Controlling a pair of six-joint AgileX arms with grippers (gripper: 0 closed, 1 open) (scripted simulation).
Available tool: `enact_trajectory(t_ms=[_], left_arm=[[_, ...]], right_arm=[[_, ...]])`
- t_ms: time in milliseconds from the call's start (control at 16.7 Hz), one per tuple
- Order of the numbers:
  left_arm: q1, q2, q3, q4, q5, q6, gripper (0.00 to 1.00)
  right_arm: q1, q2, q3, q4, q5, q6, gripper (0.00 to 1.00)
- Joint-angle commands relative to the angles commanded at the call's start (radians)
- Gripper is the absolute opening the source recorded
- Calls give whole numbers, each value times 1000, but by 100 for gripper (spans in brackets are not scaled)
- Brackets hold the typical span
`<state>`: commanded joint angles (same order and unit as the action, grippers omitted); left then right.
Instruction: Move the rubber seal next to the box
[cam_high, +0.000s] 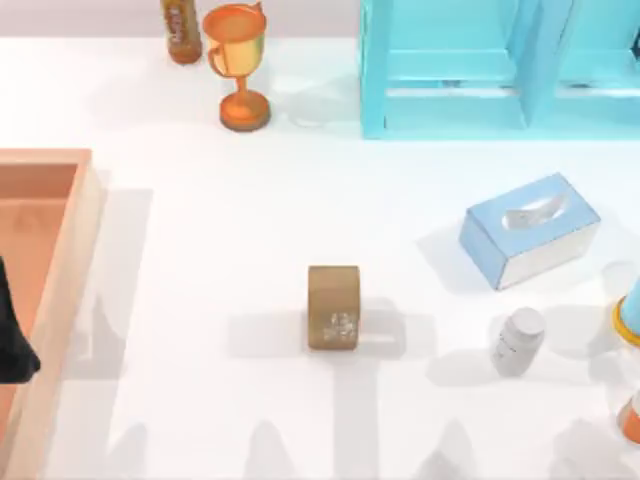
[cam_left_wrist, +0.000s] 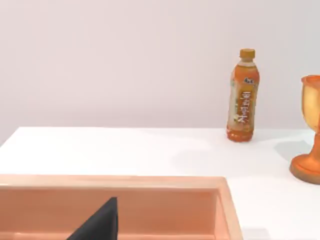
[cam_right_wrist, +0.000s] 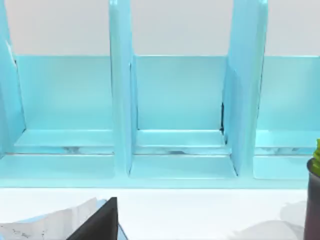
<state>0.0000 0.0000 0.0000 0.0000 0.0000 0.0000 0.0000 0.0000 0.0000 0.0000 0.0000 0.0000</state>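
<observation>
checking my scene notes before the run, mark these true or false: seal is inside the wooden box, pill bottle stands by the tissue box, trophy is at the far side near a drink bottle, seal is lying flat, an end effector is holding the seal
1. Seal is inside the wooden box: false. The seal stands on the table mid-way, apart from the wooden box at the left.
2. Pill bottle stands by the tissue box: true.
3. Trophy at the far side near a drink bottle: true.
4. Seal is lying flat: false, upright.
5. An end effector holds the seal: false, nothing touches it.
</observation>
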Motion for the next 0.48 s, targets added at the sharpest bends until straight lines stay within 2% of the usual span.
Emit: enact_trajectory(t_ms=[240,480], left_arm=[[-10,30,26,-18,0,-10,100],[-68,201,178,-125,0,-65,100]], right_arm=[[0,0,0,0,0,0,100],[0,0,0,0,0,0,100]])
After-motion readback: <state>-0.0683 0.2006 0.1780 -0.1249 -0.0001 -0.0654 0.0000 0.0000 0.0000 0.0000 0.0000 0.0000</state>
